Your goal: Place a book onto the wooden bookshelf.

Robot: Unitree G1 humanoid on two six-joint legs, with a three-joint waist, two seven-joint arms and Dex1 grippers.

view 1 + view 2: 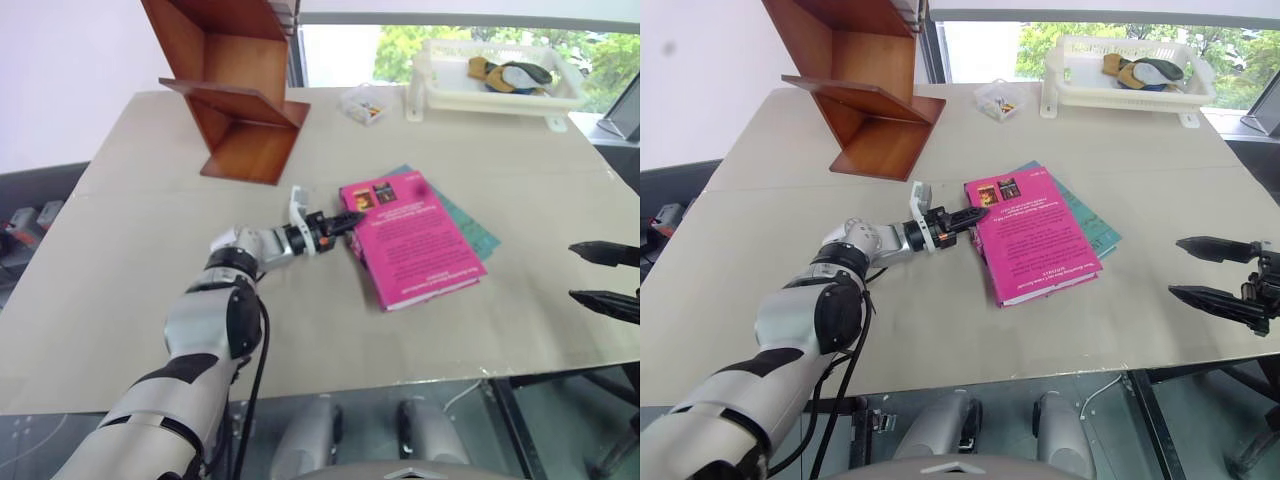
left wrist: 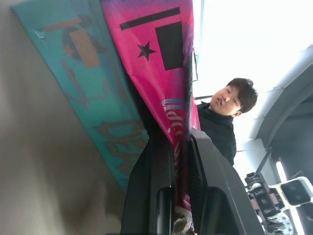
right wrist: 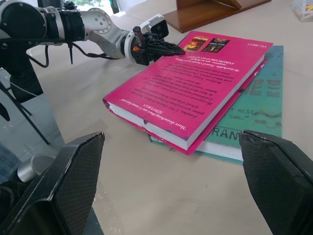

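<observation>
the left gripper (image 1: pixel 352 219) is clamping the far-left edge of the pink book (image 1: pixel 410 240), which is lying on the teal book (image 1: pixel 468 222), long axis running 11 to 5 o'clock. the shelf (image 1: pixel 240 95) is standing at 11 o'clock. the right gripper (image 1: pixel 603 272) is hanging apart at 3 o'clock.

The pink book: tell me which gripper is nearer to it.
Left. The left gripper is shut on the pink book at its far-left corner; the right gripper hangs open off to the book's right, apart from it.
</observation>
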